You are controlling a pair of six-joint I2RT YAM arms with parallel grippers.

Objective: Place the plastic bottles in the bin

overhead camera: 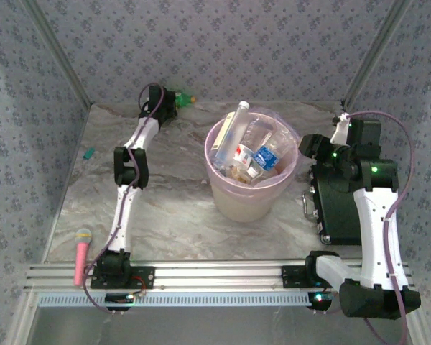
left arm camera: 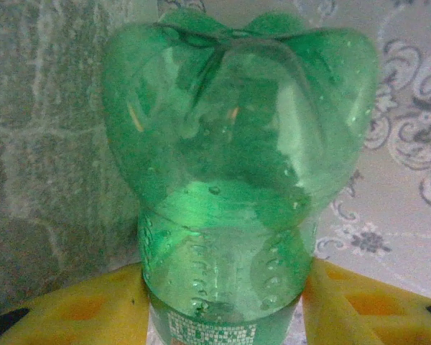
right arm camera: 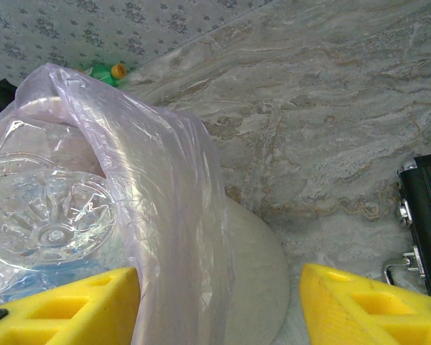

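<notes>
A green plastic bottle [left arm camera: 237, 158] fills the left wrist view, base toward the camera, and both yellow fingers [left arm camera: 79, 309] press against its lower sides. My left gripper [overhead camera: 165, 102] is shut on it at the back of the table, near the wall, where the green bottle [overhead camera: 179, 95] shows its orange cap. The bin [overhead camera: 244, 201], a beige bucket lined with a pink-purple bag [right arm camera: 165, 187], stands mid-table and holds several clear bottles [overhead camera: 251, 154], one base-up [right arm camera: 50, 223]. My right gripper [right arm camera: 219, 309] hangs open over the bin's right rim; the right gripper [overhead camera: 310, 147] holds nothing.
A black case [overhead camera: 341, 201] lies at the right beside the right arm, its latch near the case edge [right arm camera: 424, 215]. A pink cylinder [overhead camera: 81, 255] rests near the front left rail. A small teal object [overhead camera: 89, 153] lies by the left wall.
</notes>
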